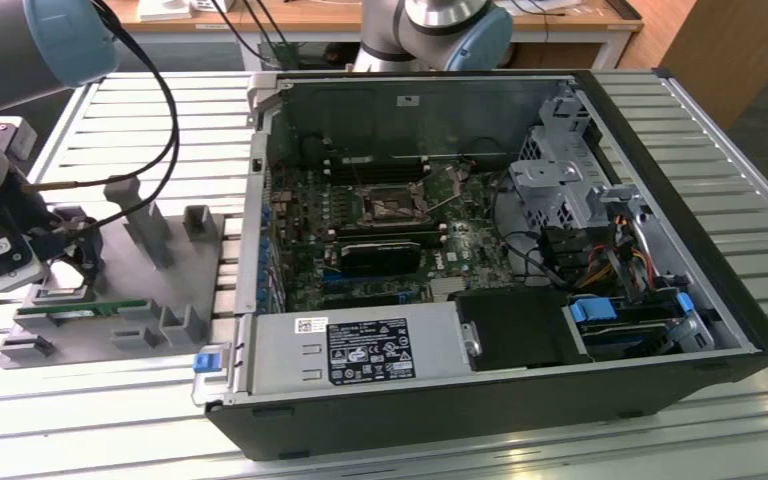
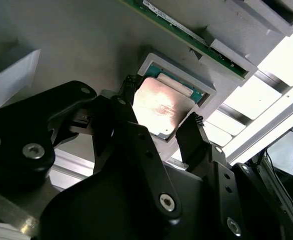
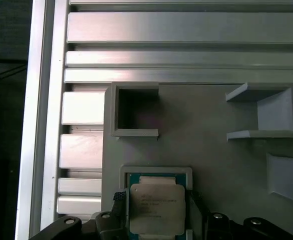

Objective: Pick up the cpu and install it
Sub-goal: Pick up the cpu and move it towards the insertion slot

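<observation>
One gripper point(image 2: 162, 101) | spread wide astride cpu point(image 2: 157, 111) — cpu lying in grey holder point(image 3: 211, 150) pocket

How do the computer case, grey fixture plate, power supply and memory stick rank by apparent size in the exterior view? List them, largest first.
1. computer case, by far the largest
2. grey fixture plate
3. power supply, somewhat smaller than the plate
4. memory stick, clearly the smallest

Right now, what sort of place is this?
Likely a robotics lab bench for computer assembly: an open desktop computer case lies on a slatted aluminium table, beside a grey fixture plate holding the cpu.
</observation>
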Robot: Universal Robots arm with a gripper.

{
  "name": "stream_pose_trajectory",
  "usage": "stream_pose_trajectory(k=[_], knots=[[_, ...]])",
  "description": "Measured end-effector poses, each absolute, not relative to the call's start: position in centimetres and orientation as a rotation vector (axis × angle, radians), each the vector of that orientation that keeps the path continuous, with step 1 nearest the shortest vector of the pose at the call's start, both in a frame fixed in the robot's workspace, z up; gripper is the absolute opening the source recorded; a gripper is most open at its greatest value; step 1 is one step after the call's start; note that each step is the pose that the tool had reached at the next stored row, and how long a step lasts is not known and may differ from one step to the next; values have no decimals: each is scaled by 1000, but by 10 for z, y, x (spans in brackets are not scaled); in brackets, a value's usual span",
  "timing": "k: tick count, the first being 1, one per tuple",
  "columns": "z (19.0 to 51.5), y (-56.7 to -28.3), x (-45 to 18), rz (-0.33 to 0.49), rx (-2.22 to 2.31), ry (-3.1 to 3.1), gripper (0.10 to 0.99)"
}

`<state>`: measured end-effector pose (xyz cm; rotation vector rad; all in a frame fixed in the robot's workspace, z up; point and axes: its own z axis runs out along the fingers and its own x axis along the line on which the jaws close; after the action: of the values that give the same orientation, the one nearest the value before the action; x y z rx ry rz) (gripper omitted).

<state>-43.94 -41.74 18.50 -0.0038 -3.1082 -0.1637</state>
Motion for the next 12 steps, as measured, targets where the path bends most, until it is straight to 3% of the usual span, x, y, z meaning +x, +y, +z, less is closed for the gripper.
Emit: stream_pose_trajectory(k=[4,5,12], knots=[[185,-417,-440,-162,-4,-3108,592],[185,-417,-440,-162,-4,-3108,533],[186,-417,-439,-162,-4,-3109,529]])
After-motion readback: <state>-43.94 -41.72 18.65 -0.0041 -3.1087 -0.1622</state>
